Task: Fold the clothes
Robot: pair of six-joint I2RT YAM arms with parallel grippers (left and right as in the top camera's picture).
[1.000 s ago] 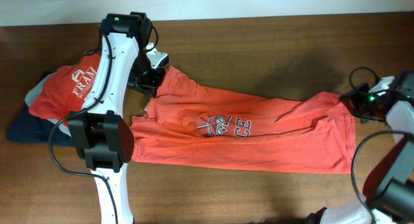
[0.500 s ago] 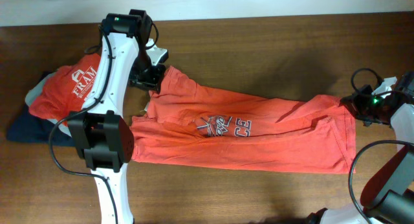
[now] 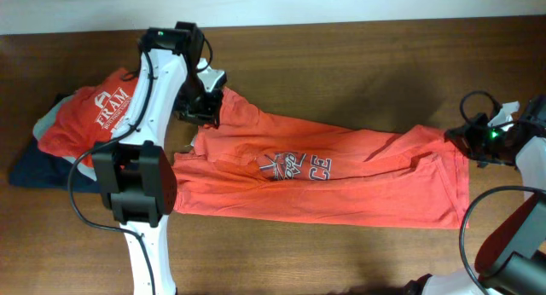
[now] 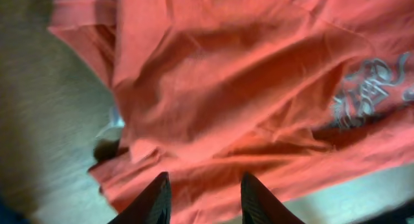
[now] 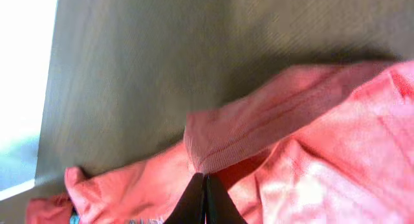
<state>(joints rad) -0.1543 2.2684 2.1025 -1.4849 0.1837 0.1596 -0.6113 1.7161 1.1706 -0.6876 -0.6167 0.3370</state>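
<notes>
Lying stretched out on brown wooden table [image 3: 341,48]: large orange-red soft cloth T-shirt [image 3: 358,193], printed chest up. Left gripper [image 4: 205,180] parted and empty, crumpled shoulder cloth just beyond fingertips. Right gripper [image 5: 205,185] closed, pinching hem edge at its tips. Judged light, limp, prone to bunching; best taken at corners and hems.

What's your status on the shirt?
Left gripper open over shirt. Right gripper shut on its edge. Shirt stretched across table, partly folded. Folded pile alongside.
</notes>
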